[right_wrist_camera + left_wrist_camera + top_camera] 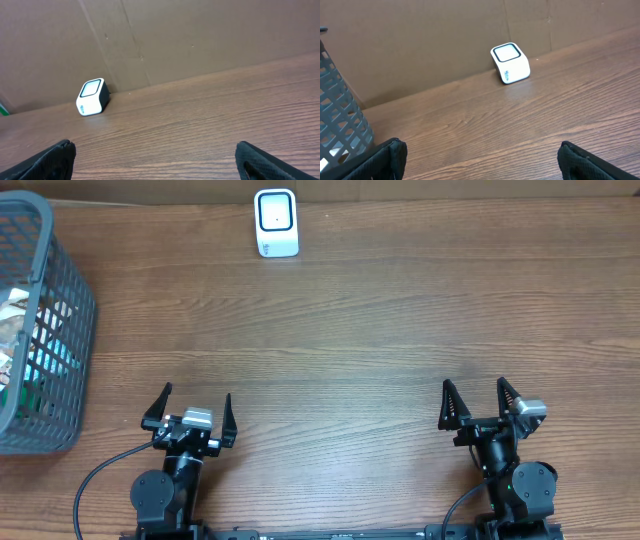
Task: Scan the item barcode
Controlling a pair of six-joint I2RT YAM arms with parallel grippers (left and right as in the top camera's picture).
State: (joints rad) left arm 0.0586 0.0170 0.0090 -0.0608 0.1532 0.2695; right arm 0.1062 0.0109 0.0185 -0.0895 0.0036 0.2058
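The left gripper [196,396] and right gripper [474,384] sit at the near edge of the table [350,330], jaws spread wide, holding nothing. The scanner [276,222] (white, dark-rimmed window) stands at the far edge. Items [12,315] lie in the basket [75,330] at the left.

Wood table [350,330]: white scanner [276,222] far edge, grey basket [75,340] left.
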